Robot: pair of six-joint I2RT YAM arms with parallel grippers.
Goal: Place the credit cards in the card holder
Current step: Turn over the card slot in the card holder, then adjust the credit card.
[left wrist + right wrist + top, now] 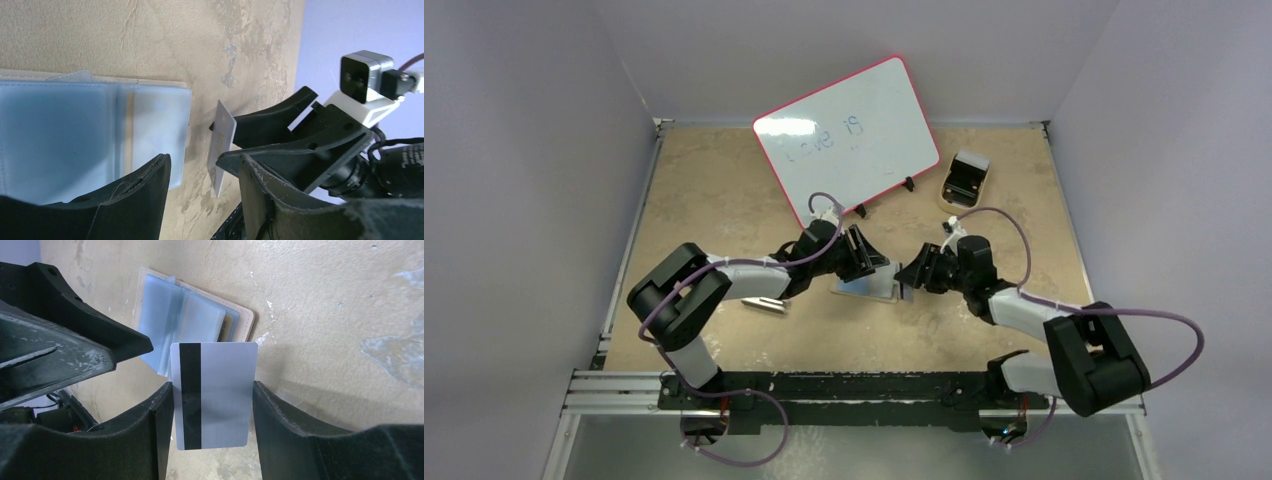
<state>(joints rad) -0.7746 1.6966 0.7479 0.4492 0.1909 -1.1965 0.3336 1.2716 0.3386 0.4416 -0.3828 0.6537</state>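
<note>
The right claw [212,390] is clamped on a pale credit card [226,371], gripping it by its two long edges. The card's black stripe faces the wrist camera, and its free end is tipped toward the card holder [200,320]. The holder lies open and flat near the middle of the counter [724,200], with its clear plastic sleeves lying flat. The card's leading edge is just short of those sleeves. The left claw [202,165] crowds in from the other side with its fingers apart and nothing gripped between them. One finger [140,200] overlaps the far edge of the sleeves, so the two claws nearly meet over the holder. A white whiteboard [849,135] with a red rim and faint writing leans behind them at the far side. To its right is a tan tray [964,180] with a dark inside, well apart from the holder. A pale silvery flat piece [769,304] lies beneath the left forearm; what it is cannot be told. The counter is mottled beige with paler worn patches. Plain pale lilac walls [524,150] close it in on three sides.
</note>
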